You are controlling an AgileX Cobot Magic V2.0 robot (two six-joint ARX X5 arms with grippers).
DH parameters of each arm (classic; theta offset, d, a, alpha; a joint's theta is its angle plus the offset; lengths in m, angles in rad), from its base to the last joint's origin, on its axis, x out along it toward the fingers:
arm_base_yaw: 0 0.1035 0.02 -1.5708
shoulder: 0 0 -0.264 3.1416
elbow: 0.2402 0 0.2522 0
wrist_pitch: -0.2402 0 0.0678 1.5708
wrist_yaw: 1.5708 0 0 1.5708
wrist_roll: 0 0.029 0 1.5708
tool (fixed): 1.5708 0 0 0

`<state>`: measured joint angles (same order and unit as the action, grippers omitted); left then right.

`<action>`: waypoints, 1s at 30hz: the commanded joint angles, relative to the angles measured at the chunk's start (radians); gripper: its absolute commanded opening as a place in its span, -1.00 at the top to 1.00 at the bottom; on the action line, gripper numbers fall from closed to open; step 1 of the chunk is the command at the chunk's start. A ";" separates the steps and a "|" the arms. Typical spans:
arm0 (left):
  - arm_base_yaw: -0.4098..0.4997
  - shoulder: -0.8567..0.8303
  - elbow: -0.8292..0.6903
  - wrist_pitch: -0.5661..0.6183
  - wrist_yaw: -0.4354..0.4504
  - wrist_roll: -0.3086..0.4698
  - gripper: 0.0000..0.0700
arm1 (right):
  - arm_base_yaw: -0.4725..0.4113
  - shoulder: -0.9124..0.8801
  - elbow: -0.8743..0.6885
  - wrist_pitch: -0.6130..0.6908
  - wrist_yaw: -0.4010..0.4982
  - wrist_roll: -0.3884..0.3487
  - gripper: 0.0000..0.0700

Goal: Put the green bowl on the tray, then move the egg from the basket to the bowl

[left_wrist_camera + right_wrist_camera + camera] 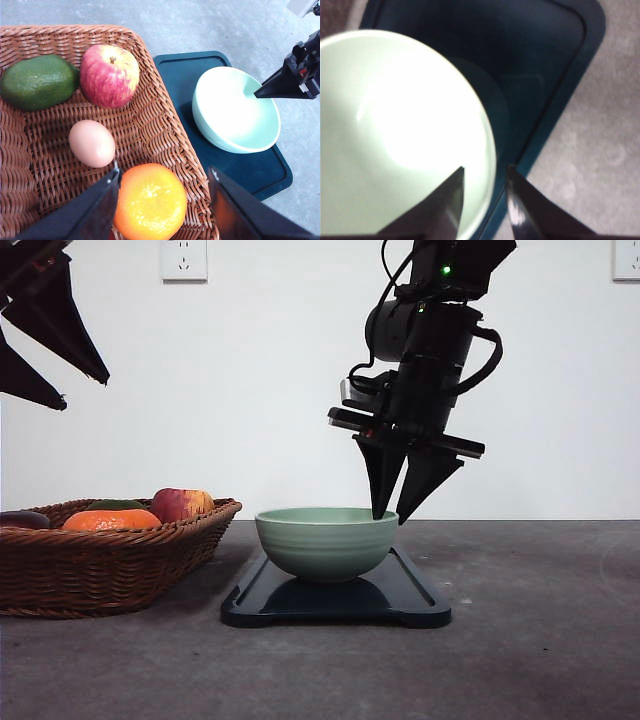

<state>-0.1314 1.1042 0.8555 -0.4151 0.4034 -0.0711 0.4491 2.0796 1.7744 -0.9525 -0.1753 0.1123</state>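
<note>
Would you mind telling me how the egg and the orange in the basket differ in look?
The egg is pale beige and oval; the orange is bright orange and round. The egg looks smooth, while the orange has a dimpled, glossy skin. The orange also looks larger than the egg in the left wrist view. Both lie side by side in the basket, apart from the apple and the avocado.
</note>
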 commanded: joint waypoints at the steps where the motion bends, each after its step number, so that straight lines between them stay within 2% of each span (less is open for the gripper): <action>1: -0.002 0.008 0.020 0.011 0.009 0.002 0.00 | 0.001 -0.006 0.042 -0.008 0.012 0.007 0.50; 6: -0.002 0.008 0.020 0.010 0.009 0.003 0.00 | 0.001 -0.106 0.034 -0.013 0.032 0.002 0.50; 9: -0.002 0.007 0.020 0.011 0.009 0.003 0.00 | 0.011 -0.183 -0.038 0.046 0.042 0.002 0.50; 15: -0.002 0.007 0.020 0.011 0.009 0.002 0.00 | 0.023 -0.408 -0.387 0.327 0.041 0.002 0.50; 20: -0.002 0.007 0.020 0.011 0.009 -0.001 0.00 | 0.019 -0.611 -0.675 0.499 0.041 0.002 0.50; 24: -0.002 0.007 0.020 0.007 0.009 0.000 0.00 | -0.002 -0.766 -0.854 0.568 0.027 0.002 0.50; 30: -0.002 0.007 0.020 -0.033 0.009 0.000 0.00 | -0.022 -0.984 -1.039 0.575 0.019 0.002 0.50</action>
<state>-0.1314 1.1042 0.8555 -0.4505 0.4034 -0.0713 0.4217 1.1155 0.7380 -0.3895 -0.1547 0.1116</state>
